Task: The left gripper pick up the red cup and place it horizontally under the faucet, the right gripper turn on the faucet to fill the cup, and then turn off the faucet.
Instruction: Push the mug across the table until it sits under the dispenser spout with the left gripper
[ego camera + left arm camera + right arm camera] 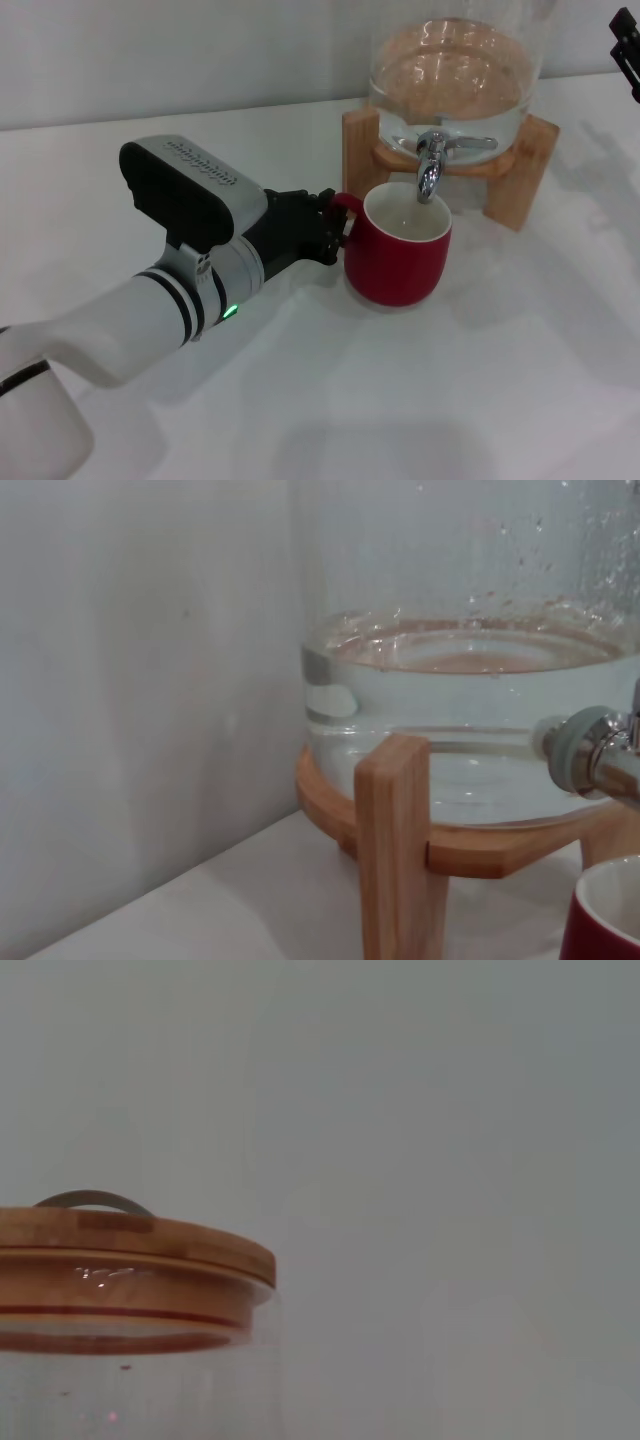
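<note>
A: Left tool (335, 228) status?

B: It is holding the handle of the red cup (398, 250). Black fingers are clamping the red loop from the side facing away from the dispenser's right leg. Grip is sitting on the handle only; the cup body is showing clear of the fingers.

A: Cup position?

B: It is standing upright on the white worktop (420, 390), mouth up, directly below the faucet (431, 165). The spout tip is hanging just above the rim, over the white inside. Cannot tell if any water is sitting in it.

A: Right tool?

B: The right tool (626, 50) is barely showing, high and well off to the right of the faucet, near the frame corner. Cannot tell how its fingers are standing. Its wrist view is showing only the dispenser's wooden lid (120, 1250) and a grey wall.

A: Clearance?

B: The cup is sitting just in front of the wooden stand (520, 165), between its two front legs, close to the left one. The glass dispenser (450, 75) is filling the space behind the faucet, partly full of water. In front of the cup and to its right the worktop is lying open. The left arm is taking up the left approach. The left wrist view is showing the stand leg (395, 850) near the cup rim (605, 915).
</note>
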Robot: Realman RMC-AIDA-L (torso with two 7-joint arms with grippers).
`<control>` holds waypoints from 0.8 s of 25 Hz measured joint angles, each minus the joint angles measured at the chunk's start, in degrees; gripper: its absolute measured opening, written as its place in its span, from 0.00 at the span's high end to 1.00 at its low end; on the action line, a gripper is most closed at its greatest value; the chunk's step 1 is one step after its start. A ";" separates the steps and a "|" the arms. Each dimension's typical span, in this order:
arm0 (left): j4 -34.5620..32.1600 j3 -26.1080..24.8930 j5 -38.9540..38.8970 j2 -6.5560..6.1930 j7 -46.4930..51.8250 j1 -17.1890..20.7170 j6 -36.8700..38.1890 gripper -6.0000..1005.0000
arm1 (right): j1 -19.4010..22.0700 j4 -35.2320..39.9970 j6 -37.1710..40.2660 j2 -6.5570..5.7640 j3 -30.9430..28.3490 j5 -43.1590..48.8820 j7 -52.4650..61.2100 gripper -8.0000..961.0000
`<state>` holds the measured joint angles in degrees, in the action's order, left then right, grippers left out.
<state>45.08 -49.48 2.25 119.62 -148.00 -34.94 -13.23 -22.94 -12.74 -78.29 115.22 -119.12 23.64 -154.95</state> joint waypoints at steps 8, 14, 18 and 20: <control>-0.42 -0.35 -0.15 0.06 0.00 -1.10 1.45 0.80 | 0.28 0.07 -1.00 0.00 0.30 0.00 0.00 0.36; -0.53 -0.32 -0.08 0.02 -0.01 -1.51 1.55 0.80 | 0.49 0.08 -1.38 0.07 0.67 0.00 0.00 0.36; -0.60 -0.27 -0.10 0.00 -0.01 -1.53 1.58 0.80 | 0.61 0.12 -1.81 0.09 0.82 0.00 0.00 0.36; -0.60 -0.29 -0.17 0.00 -0.01 -1.63 2.15 0.80 | 0.63 0.16 -2.01 0.09 0.82 0.00 0.00 0.36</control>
<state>44.47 -49.77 2.09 119.62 -148.01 -36.57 -11.08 -22.32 -12.58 -80.31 115.31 -118.29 23.64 -154.95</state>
